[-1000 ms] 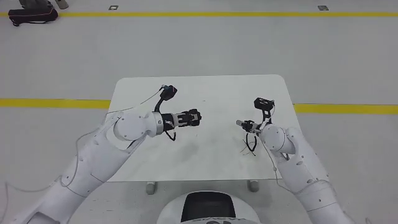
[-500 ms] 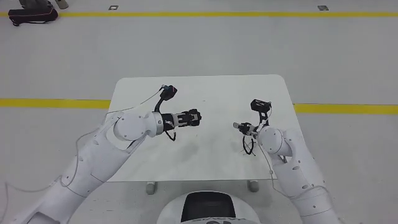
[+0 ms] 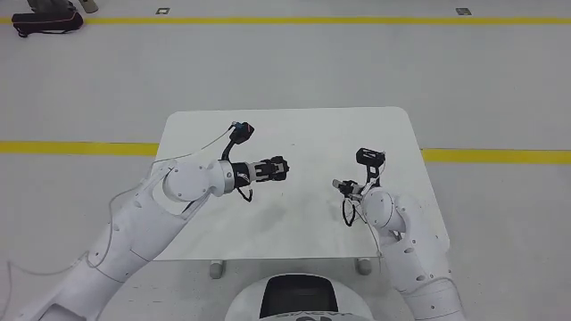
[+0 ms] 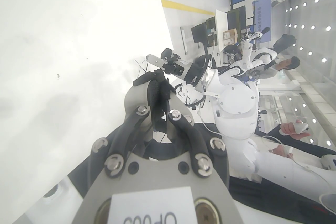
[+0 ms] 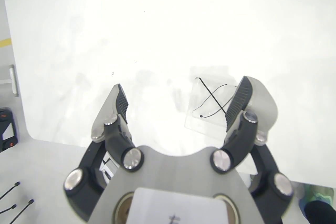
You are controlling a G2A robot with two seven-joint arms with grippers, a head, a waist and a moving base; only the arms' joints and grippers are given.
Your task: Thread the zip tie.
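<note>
We're looking down past the right gripper [image 5: 181, 93], its fingers spread wide above the white table [image 5: 157, 12]. Just beside one pad [image 5: 237, 101] lie two thin black zip ties [image 5: 210, 92], crossed in an X on a clear plastic sheet [image 5: 195, 121] (their far ends slip behind that finger).

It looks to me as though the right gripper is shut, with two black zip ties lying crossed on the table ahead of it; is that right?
Not quite: the right gripper is open, its jaws wide apart, as the right wrist view shows. The two black zip ties do lie crossed on the table ahead of it.
</note>
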